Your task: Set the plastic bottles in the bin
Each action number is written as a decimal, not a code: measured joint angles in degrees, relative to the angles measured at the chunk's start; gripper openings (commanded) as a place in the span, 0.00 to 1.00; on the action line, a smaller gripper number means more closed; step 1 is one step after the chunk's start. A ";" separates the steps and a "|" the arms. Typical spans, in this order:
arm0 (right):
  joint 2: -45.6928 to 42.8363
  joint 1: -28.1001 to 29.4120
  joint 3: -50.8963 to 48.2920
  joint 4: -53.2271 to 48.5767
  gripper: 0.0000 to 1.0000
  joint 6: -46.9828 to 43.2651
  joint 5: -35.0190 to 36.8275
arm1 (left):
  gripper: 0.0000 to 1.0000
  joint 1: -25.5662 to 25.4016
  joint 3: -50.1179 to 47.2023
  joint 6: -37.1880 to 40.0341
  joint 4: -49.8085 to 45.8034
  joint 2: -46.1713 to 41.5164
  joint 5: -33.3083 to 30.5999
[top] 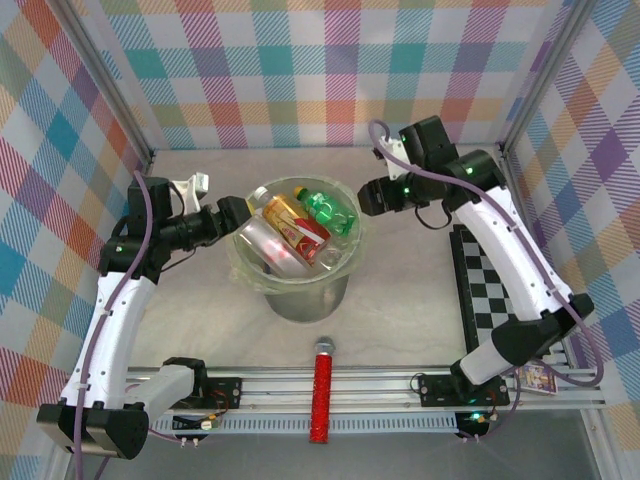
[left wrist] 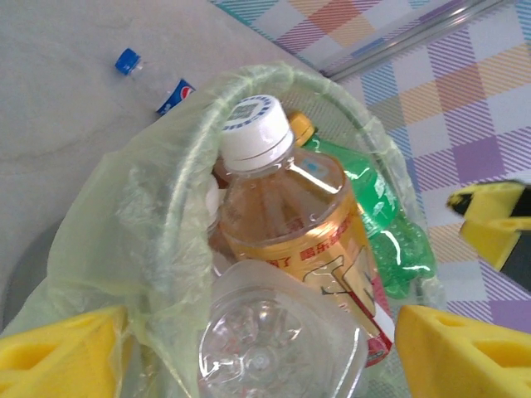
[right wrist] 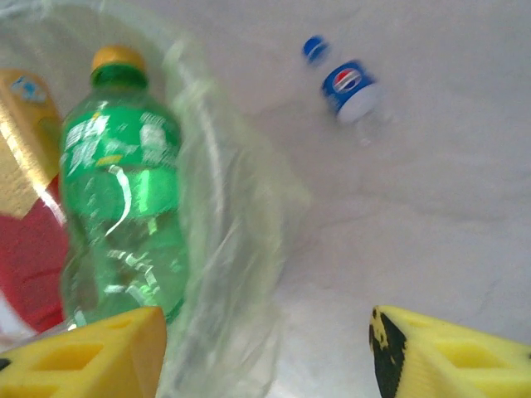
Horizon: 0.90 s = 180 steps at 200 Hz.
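The bin, a grey bucket lined with a pale green bag, stands mid-table with several plastic bottles inside. Among them are a green one, an amber one with a white cap and a clear one. My left gripper is open at the left rim, and the clear bottle's base lies between its fingers without touching them. At the right rim my right gripper is open astride the bag's edge. A clear bottle with a blue label lies on the table beyond the bin.
A red glittery stick lies at the near edge in front of the bin. A black-and-white checkered board lies on the right under my right arm. Plaid walls close in the back and both sides.
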 measured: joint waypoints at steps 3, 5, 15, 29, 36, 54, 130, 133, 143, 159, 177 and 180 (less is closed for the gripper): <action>-0.37 0.13 -0.83 0.42 0.62 0.66 -0.68 | 0.82 0.00 0.00 -0.07 0.11 0.00 0.07; -0.63 0.20 -1.42 0.63 0.62 1.01 -1.14 | 0.82 0.00 0.00 -0.09 0.31 0.00 0.13; -1.68 0.48 -4.04 1.68 0.61 2.47 -3.13 | 0.82 0.00 -0.11 -0.28 0.74 0.02 0.28; -2.75 0.76 -7.34 3.34 0.58 4.31 -5.84 | 0.82 0.00 -0.42 -0.46 1.01 0.02 0.33; -3.08 0.81 -8.74 4.07 0.57 5.22 -7.19 | 0.82 0.00 -0.52 -0.48 1.09 0.09 0.37; -3.30 0.79 -11.45 6.32 0.52 7.04 -10.58 | 0.82 0.00 -1.18 -0.70 1.64 0.26 0.33; 1.55 2.45 -11.06 14.43 0.47 11.80 -17.05 | 0.81 0.22 -1.95 -2.08 2.21 0.26 -6.14; 2.10 2.60 -10.60 14.58 0.47 11.80 -17.07 | 0.81 0.37 -1.95 -2.19 2.23 0.20 -6.60; 4.20 2.93 -8.87 15.39 0.46 12.17 -17.38 | 0.81 1.01 -2.10 -2.69 2.27 -0.04 -8.13; 7.91 3.13 -5.77 17.22 0.46 12.59 -18.05 | 0.80 2.25 -2.47 -3.32 2.38 -0.66 -10.29; 13.05 3.10 -1.03 19.08 0.46 12.61 -19.15 | 0.80 3.82 -2.89 -3.76 2.32 -1.49 -12.46; 13.90 3.13 -0.20 19.43 0.47 12.59 -19.34 | 0.80 4.13 -2.93 -3.85 2.29 -1.60 -12.72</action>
